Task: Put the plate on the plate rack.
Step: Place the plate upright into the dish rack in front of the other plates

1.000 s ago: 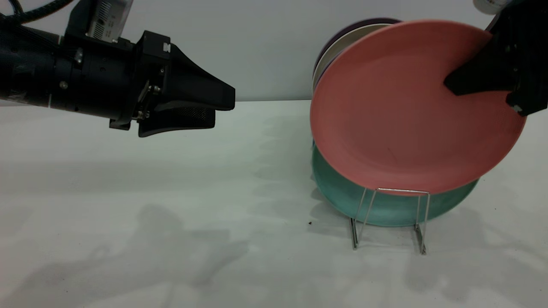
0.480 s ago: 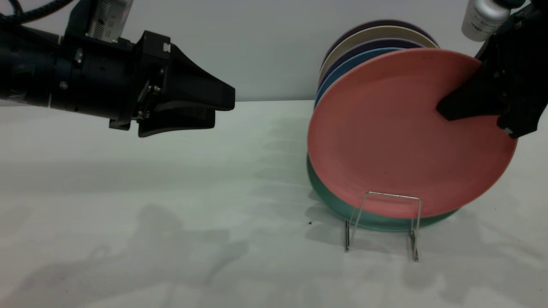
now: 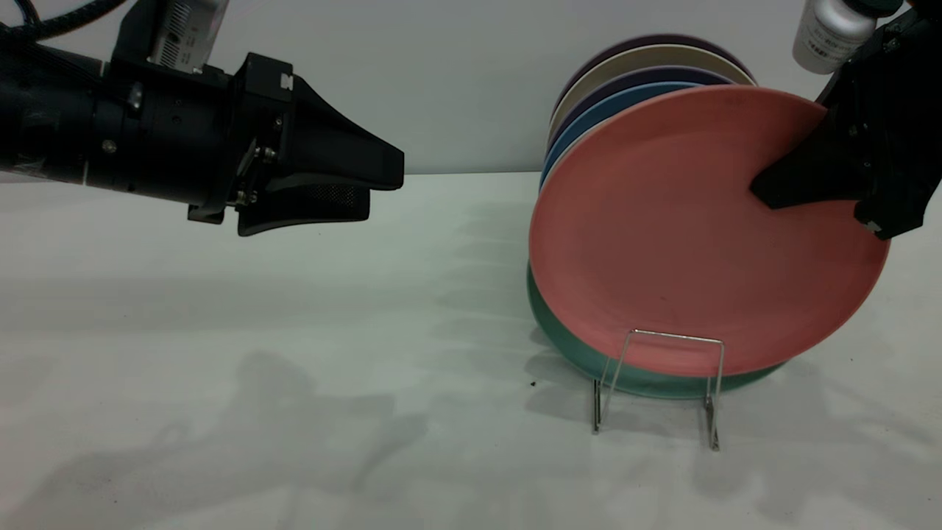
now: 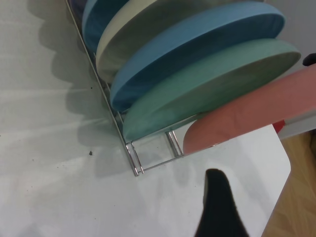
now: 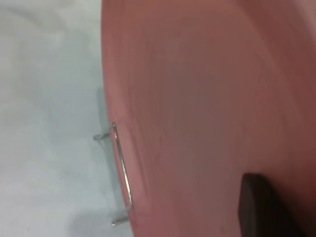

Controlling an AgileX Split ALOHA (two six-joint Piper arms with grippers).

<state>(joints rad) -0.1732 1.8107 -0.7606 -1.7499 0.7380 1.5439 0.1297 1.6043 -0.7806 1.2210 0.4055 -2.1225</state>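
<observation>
My right end effector (image 3: 817, 184) stays clamped on the upper edge of the plate (image 3: 684, 235) — over the past second I have lowered the salmon disc until its bottom edge sits behind the front loop of the plate rack (image 3: 659, 386), just ahead of the teal plate (image 3: 581, 353). In the last half second it has barely moved, so I judge it ready for release. My left end effector (image 3: 353, 188) hangs idle, well apart over the table (image 3: 257, 368) — it is open and empty.
</observation>
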